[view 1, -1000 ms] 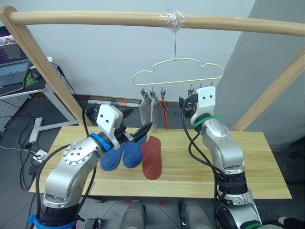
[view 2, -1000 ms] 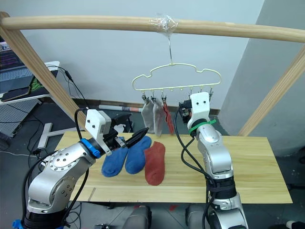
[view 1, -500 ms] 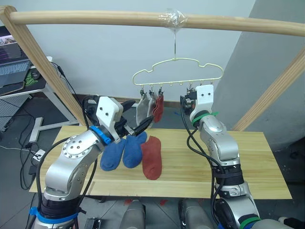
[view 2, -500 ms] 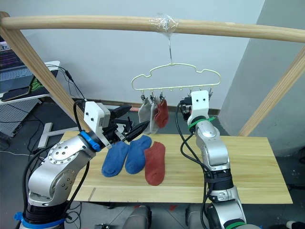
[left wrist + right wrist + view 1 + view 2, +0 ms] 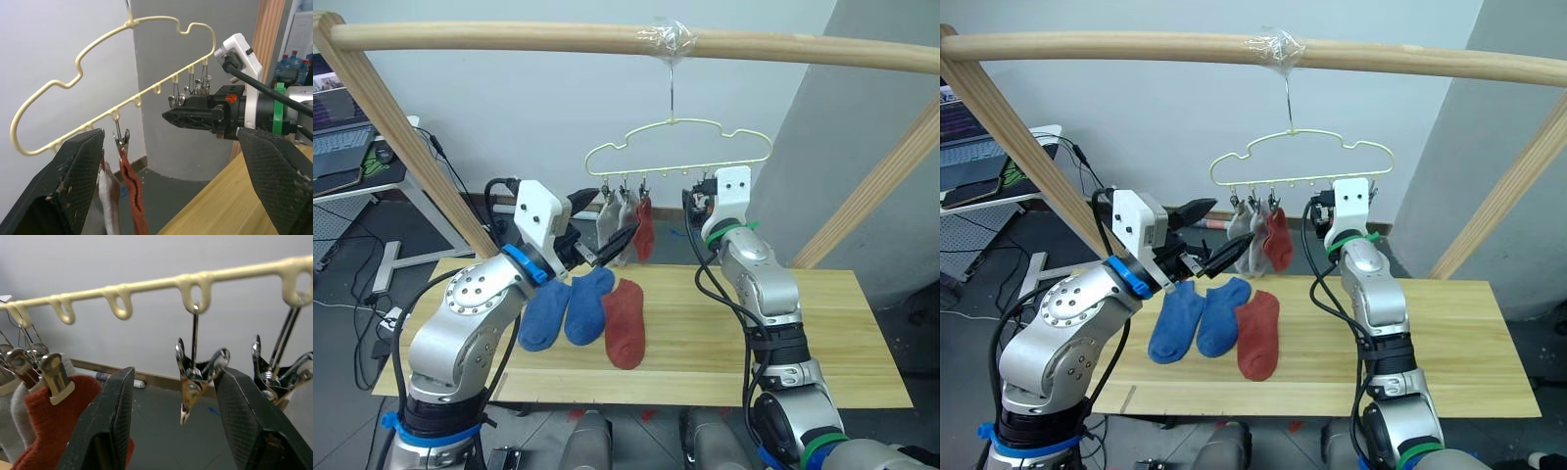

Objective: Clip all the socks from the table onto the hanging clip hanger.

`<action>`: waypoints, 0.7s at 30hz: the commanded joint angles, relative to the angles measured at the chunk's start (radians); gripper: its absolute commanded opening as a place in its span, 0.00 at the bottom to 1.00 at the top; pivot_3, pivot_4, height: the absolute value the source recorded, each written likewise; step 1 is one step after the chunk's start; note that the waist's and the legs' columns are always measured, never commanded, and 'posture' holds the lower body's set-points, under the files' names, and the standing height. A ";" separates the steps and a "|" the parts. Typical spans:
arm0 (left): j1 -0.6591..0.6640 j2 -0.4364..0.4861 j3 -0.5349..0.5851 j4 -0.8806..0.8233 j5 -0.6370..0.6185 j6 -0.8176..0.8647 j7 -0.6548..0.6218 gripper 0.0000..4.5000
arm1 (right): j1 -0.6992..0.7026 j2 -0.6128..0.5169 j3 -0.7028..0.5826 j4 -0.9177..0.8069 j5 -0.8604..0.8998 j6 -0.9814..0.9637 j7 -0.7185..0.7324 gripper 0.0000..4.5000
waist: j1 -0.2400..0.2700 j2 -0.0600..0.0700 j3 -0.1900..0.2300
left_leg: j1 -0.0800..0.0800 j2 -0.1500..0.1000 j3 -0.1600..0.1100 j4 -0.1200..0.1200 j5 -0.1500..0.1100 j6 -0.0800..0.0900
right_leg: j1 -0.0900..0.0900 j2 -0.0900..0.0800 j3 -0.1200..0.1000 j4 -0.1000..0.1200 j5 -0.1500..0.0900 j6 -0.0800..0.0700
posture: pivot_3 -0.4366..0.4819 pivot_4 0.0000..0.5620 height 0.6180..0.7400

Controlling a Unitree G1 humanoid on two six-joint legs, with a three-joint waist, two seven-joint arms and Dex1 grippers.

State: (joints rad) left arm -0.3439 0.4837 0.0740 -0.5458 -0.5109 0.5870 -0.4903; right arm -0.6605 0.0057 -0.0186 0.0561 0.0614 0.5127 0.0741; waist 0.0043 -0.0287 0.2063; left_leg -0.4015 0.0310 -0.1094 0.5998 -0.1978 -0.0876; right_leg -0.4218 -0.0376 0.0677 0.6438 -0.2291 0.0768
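The pale-yellow clip hanger hangs by its hook from the pole. Two grey socks and one rust-red sock hang from its left clips. On the table lie two blue socks and a second rust-red sock, side by side. My left gripper is open and empty, raised at the hanging grey socks. My right gripper is open just under the hanger's right side, with a bare metal clip dangling between its fingers.
A round wooden pole frame spans overhead, with slanted legs at left and right. A desk with a laptop stands off to the left. The table's right half is bare wood.
My left gripper rose from just above the blue socks to the hanging socks. The hung socks swung and turned. My right gripper moved up slightly toward the clips.
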 commanded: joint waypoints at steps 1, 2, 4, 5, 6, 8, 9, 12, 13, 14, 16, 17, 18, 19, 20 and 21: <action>-0.035 -0.008 -0.002 -0.045 -0.024 0.007 0.008 1.00 | -0.034 -0.002 0.005 -0.013 0.008 -0.035 0.009 0.56 | 0.000 0.000 0.000 | 0.000 0.000 0.000 0.000 0.000 0.000 | 0.000 0.000 0.000 0.000 0.000 0.000 | 0.70 0.32 1.00; -0.039 -0.009 -0.002 -0.045 -0.025 0.010 0.009 1.00 | -0.035 -0.002 0.005 -0.010 0.008 -0.039 0.010 0.56 | 0.000 0.000 0.000 | 0.000 0.000 0.000 0.000 0.000 0.000 | 0.000 0.000 0.000 0.000 0.000 0.000 | 0.70 0.32 1.00; -0.043 -0.011 0.000 -0.048 -0.027 0.017 0.008 1.00 | -0.040 -0.002 0.005 -0.003 0.007 -0.046 0.009 0.56 | 0.000 0.000 0.000 | 0.000 0.000 0.000 0.000 0.000 0.000 | 0.000 0.000 0.000 0.000 0.000 0.000 | 0.70 0.32 1.00; -0.044 -0.010 -0.002 -0.047 -0.025 0.015 0.005 1.00 | -0.044 -0.001 0.005 0.001 0.006 -0.050 0.009 0.56 | 0.000 0.000 0.000 | 0.000 0.000 0.000 0.000 0.000 0.000 | 0.000 0.000 0.000 0.000 0.000 0.000 | 0.70 0.32 1.00; -0.044 -0.009 -0.003 -0.047 -0.024 0.014 0.003 1.00 | -0.047 -0.001 0.005 0.005 0.006 -0.054 0.009 0.56 | 0.000 0.000 0.000 | 0.000 0.000 0.000 0.000 0.000 0.000 | 0.000 0.000 0.000 0.000 0.000 0.000 | 0.70 0.32 1.00; -0.050 -0.010 -0.006 -0.042 -0.024 0.012 0.003 1.00 | -0.059 -0.001 0.005 0.025 0.004 -0.067 0.006 0.56 | 0.001 0.000 0.000 | 0.000 0.000 0.000 -0.001 0.000 0.000 | 0.000 0.000 0.000 0.000 0.000 0.000 | 0.70 0.33 1.00; -0.056 -0.012 -0.007 -0.041 -0.026 0.012 0.003 1.00 | -0.067 0.000 0.004 0.038 0.003 -0.074 0.003 0.56 | 0.001 0.000 0.000 | 0.000 0.000 0.000 -0.001 0.000 0.000 | 0.000 0.000 0.000 0.000 0.000 0.000 | 0.70 0.33 1.00; -0.070 -0.016 -0.009 -0.040 -0.029 0.013 0.004 1.00 | -0.085 -0.001 0.000 0.069 0.001 -0.096 -0.001 0.56 | 0.001 0.000 0.000 | 0.000 0.000 0.000 -0.001 0.000 0.000 | 0.000 0.000 0.000 0.000 0.000 0.000 | 0.70 0.33 1.00; -0.071 -0.017 -0.009 -0.039 -0.030 0.014 0.004 1.00 | -0.089 -0.002 -0.001 0.076 0.001 -0.101 -0.001 0.56 | 0.001 0.000 0.000 | 0.000 0.000 0.000 -0.001 0.000 0.000 | 0.000 0.000 0.000 0.000 0.000 0.000 | 0.70 0.33 1.00; -0.074 -0.017 -0.009 -0.038 -0.030 0.014 0.004 1.00 | -0.092 -0.003 -0.002 0.083 0.002 -0.106 -0.001 0.56 | 0.001 0.000 0.000 | 0.000 0.000 0.000 -0.001 0.000 0.000 | 0.000 0.000 0.000 0.000 0.000 0.000 | 0.70 0.33 1.00; -0.076 -0.019 -0.010 -0.036 -0.027 0.012 0.005 1.00 | -0.097 -0.005 -0.004 0.096 0.002 -0.115 -0.001 0.56 | 0.002 0.000 0.000 | 0.000 0.000 0.000 -0.001 0.000 0.000 | 0.000 0.000 0.000 0.000 0.000 0.000 | 0.70 0.33 1.00; -0.077 -0.020 -0.010 -0.035 -0.027 0.011 0.005 1.00 | -0.099 -0.005 -0.005 0.102 0.002 -0.119 -0.001 0.56 | 0.002 0.000 0.000 | 0.000 0.000 0.000 -0.001 0.000 0.000 | 0.000 0.000 0.000 0.000 0.000 0.000 | 0.70 0.33 1.00; -0.077 -0.020 -0.010 -0.035 -0.027 0.010 0.005 1.00 | -0.100 -0.006 -0.005 0.106 0.002 -0.123 -0.001 0.56 | 0.002 0.000 0.000 | 0.000 0.000 0.000 -0.001 0.000 0.000 | 0.000 0.000 0.000 0.000 0.000 0.000 | 0.70 0.33 1.00; -0.078 -0.021 -0.010 -0.034 -0.027 0.010 0.005 1.00 | -0.102 -0.006 -0.006 0.110 0.002 -0.126 -0.001 0.56 | 0.002 0.000 0.000 | 0.000 0.000 0.000 -0.001 0.000 0.000 | 0.000 0.000 0.000 0.000 0.000 0.000 | 0.70 0.33 1.00; -0.079 -0.022 -0.010 -0.034 -0.027 0.011 0.006 1.00 | -0.103 -0.007 -0.006 0.113 0.002 -0.128 -0.002 0.56 | 0.002 0.000 0.000 | 0.000 0.000 0.000 -0.001 0.000 0.000 | 0.000 0.000 0.000 0.000 0.000 0.000 | 0.70 0.33 1.00; -0.080 -0.022 -0.010 -0.034 -0.027 0.011 0.006 1.00 | -0.104 -0.007 -0.006 0.115 0.003 -0.130 -0.002 0.56 | 0.002 0.000 0.000 | 0.000 0.000 0.000 -0.001 0.000 0.000 | 0.000 0.000 0.000 0.000 0.000 0.000 | 0.70 0.33 1.00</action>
State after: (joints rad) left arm -0.4054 0.4659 0.0644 -0.5516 -0.5292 0.6070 -0.4897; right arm -0.7330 0.0014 -0.0173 0.1949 0.0610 0.4135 0.0791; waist 0.0061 -0.0283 0.2067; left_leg -0.4016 0.0310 -0.1096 0.5986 -0.1978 -0.0876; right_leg -0.4220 -0.0376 0.0674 0.6435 -0.2294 0.0764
